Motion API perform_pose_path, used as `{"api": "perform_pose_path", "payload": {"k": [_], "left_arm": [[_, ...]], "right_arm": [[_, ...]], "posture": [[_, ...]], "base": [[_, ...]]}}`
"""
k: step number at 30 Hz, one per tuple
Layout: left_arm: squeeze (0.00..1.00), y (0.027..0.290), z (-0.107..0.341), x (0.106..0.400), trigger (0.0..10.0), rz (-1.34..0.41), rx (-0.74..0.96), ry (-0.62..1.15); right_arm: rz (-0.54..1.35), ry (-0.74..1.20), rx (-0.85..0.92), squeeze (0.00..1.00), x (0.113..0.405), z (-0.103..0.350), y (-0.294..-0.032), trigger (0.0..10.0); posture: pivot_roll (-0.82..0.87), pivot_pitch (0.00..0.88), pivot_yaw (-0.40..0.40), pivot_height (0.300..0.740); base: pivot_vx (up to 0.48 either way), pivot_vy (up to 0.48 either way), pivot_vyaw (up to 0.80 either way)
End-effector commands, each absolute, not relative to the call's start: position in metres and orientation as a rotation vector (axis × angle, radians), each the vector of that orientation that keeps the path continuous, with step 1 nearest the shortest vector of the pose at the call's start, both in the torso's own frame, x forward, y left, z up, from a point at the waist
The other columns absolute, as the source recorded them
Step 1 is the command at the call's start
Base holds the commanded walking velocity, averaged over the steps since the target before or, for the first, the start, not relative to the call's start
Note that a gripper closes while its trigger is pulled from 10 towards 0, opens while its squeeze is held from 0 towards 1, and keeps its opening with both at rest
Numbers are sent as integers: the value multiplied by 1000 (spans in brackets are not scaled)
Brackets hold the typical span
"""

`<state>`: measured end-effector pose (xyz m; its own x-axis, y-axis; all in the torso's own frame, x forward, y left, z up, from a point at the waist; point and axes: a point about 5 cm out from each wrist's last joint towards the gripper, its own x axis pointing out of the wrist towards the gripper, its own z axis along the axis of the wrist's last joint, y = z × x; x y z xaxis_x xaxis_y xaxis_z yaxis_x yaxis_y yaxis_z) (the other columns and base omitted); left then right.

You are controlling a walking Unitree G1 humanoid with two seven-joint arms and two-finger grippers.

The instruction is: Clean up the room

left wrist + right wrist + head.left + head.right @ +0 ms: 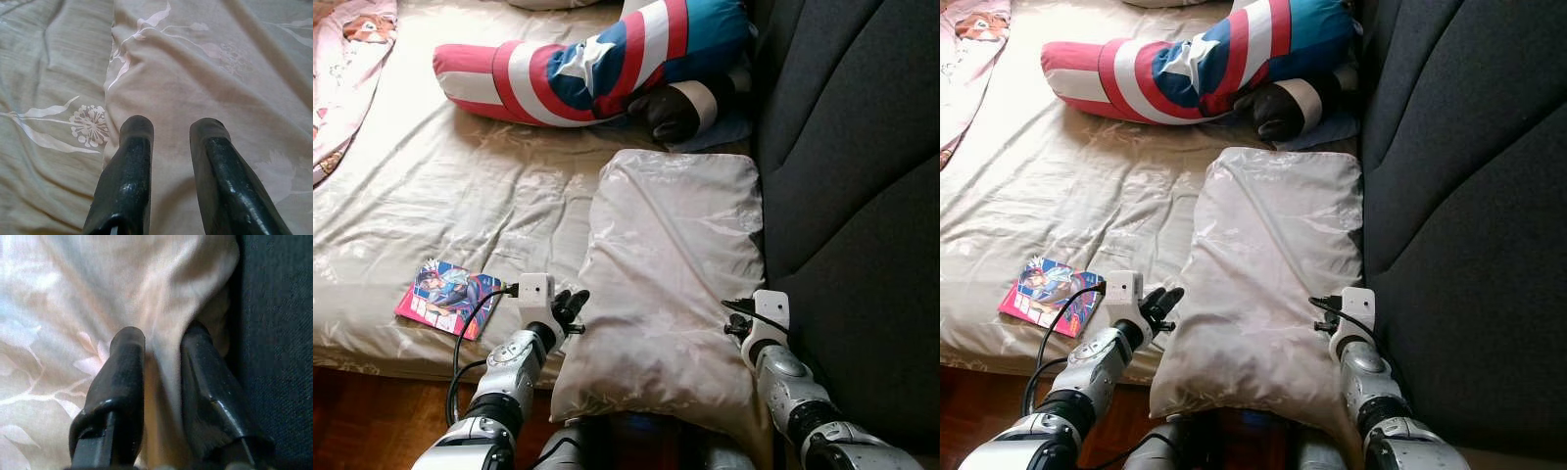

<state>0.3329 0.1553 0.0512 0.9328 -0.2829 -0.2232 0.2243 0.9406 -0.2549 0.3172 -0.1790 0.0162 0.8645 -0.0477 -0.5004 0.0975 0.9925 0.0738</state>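
A beige floral pillow lies on the bed's near right corner, against the dark headboard. My left gripper is at the pillow's left edge. In the left wrist view its fingers stand open over the pillow fabric, with nothing between them. My right gripper is at the pillow's right edge, beside the headboard, and is open around a fold of the pillowcase. A comic book lies on the sheet near the bed's front edge, left of my left arm.
A long red, white and blue star cushion lies across the far side of the bed, with a dark plush piece at its right end. A pink blanket is at the far left. Wooden floor runs below the bed edge.
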Motion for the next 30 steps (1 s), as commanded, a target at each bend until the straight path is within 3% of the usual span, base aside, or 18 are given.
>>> {"api": "perform_pose_path", "payload": {"k": [1,6,17,26,30], "left_arm": [[0,157,41,324,10000,-237,-243,275],[0,158,54,324,10000,-203,-96,135],[0,166,71,315,10000,-72,-6,-61],[0,160,62,312,10000,-81,-23,-9],[0,159,63,313,10000,-62,-20,-5]], "right_arm": [[-84,447,130,0,315,18,-180,10000],[-107,223,183,0,315,33,-185,10000],[-75,129,187,0,285,22,-187,10000],[-52,140,196,0,286,21,-179,10000],[-19,133,201,0,290,24,-170,10000]], "posture": [[34,289,9,740],[24,265,15,740],[6,194,18,740],[5,152,24,740],[1,137,26,740]], "base": [[0,0,0],[0,0,0],[0,0,0],[0,0,0],[0,315,0]]}}
